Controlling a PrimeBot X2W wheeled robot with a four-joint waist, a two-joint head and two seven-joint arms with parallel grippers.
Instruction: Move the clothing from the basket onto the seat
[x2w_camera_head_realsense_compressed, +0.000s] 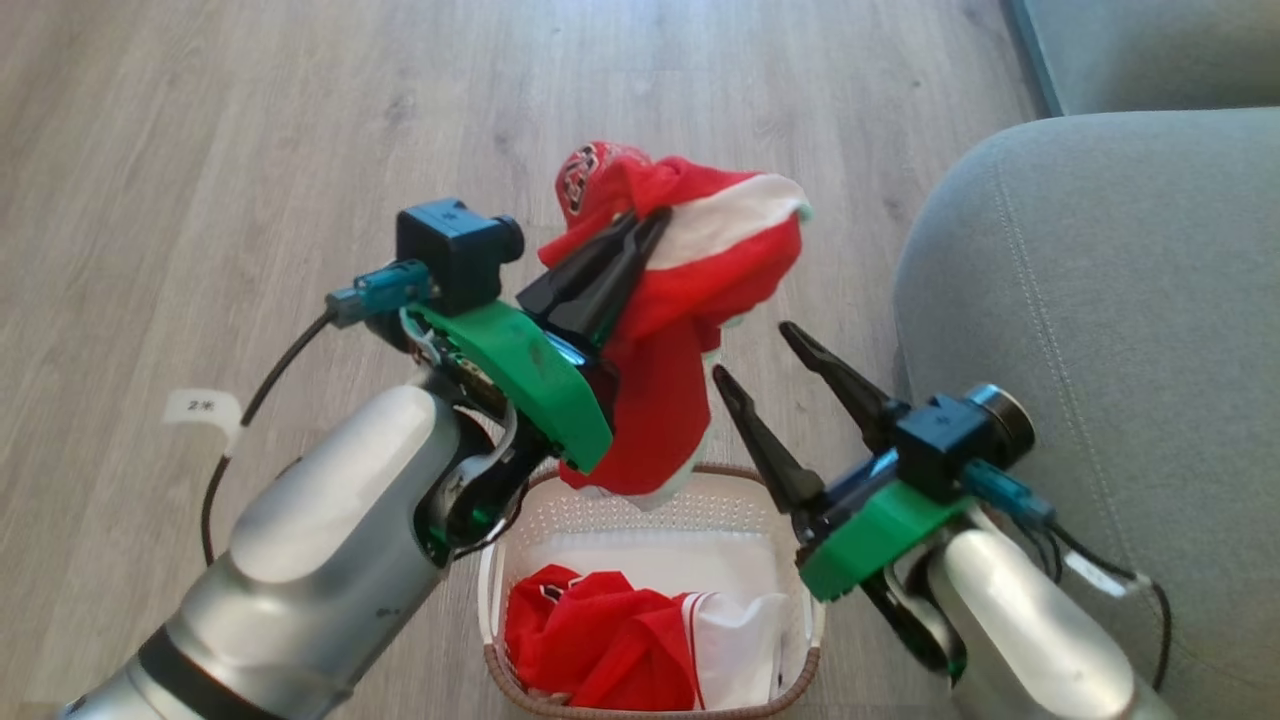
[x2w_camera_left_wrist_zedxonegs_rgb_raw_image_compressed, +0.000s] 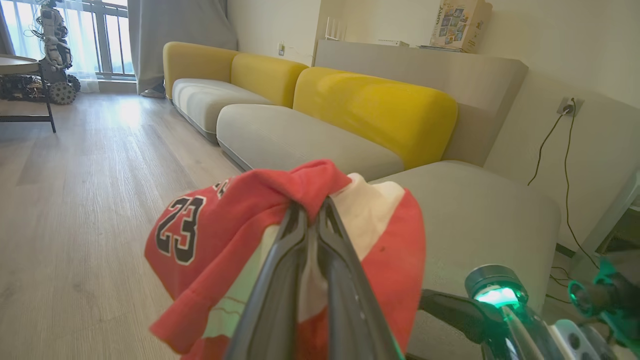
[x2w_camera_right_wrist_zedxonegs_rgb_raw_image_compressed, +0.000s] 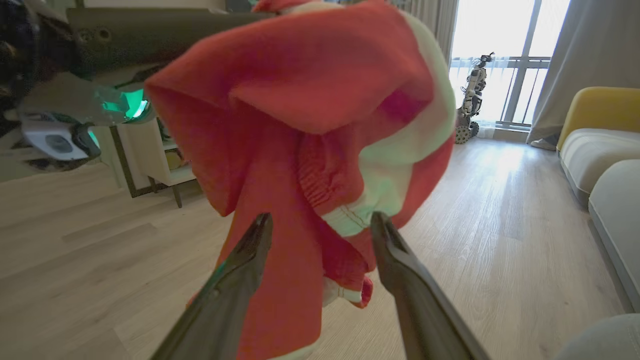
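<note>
Closest to me, the basket (x2w_camera_head_realsense_compressed: 655, 515) sits on the floor under my arms, a small oval of white perforated plastic with a brown woven-look rim. In it lies a crumpled heap of clothing (x2w_camera_head_realsense_compressed: 610, 640), red with a white piece against the right wall, thin and slightly shiny.

Just above it, my left end effector (x2w_camera_head_realsense_compressed: 650, 220) is clamped tight on a bunched ridge of a red garment (x2w_camera_head_realsense_compressed: 720, 270), which hangs clear over the basket with its lower edge dangling near the far rim. In the left wrist view the two long fingers meet on the fold, with a black-and-white number print (x2w_camera_left_wrist_zedxonegs_rgb_raw_image_compressed: 182, 227) off to one side. I judge the cloth light and completely limp: it drapes, it will swing as I carry it, and its slick surface could slip out of a thin pinch. A thick gathered fold or the ribbed elastic band (x2w_camera_right_wrist_zedxonegs_rgb_raw_image_compressed: 325, 180) looks like the surest place to hold; nothing here is fragile.

My right end effector (x2w_camera_head_realsense_compressed: 752, 350) stands wide apart and holds nothing, its fingers pointing at the hanging cloth just beside it.

Further to my right is the seat (x2w_camera_head_realsense_compressed: 1100, 300), a large grey fabric cushion with rounded edges and a line of light double stitching, broad and soft to drop onto. Beyond lies pale wood-plank floor (x2w_camera_head_realsense_compressed: 250, 150) and, in the left wrist view, a yellow-backed sofa (x2w_camera_left_wrist_zedxonegs_rgb_raw_image_compressed: 375, 110).
</note>
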